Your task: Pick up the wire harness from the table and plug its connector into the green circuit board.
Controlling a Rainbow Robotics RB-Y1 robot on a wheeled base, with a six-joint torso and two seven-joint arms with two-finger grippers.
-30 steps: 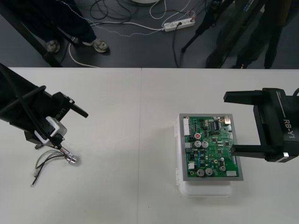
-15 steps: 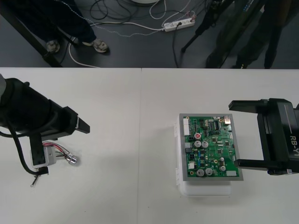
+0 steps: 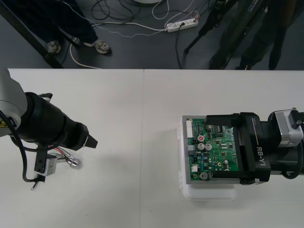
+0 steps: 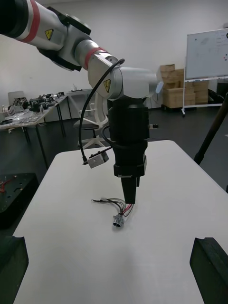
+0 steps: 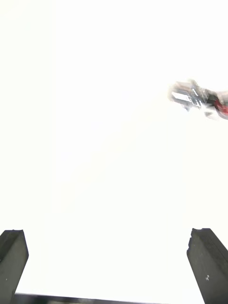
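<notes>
Evidently dealing with a light, floppy wire harness [image 3: 66, 159]: thin wires [image 4: 114, 202], likely to sag and swing once lifted, with some weight only at the round metal socket [image 5: 187, 95]. Lies loose at the left of the table [image 3: 142, 118], well apart from the green circuit board [image 3: 202, 156]. Right above it, left gripper [image 5: 108, 247], fingers spread wide, holding nothing. Best pinched close behind the stiff plug, not mid-wire; plug itself in view. Over the board, right gripper [image 3: 223, 147], likewise spread and empty.

On the light table [image 3: 142, 118] lie the wire harness [image 3: 72, 163], left, and a white base [image 3: 209, 193], right.
</notes>
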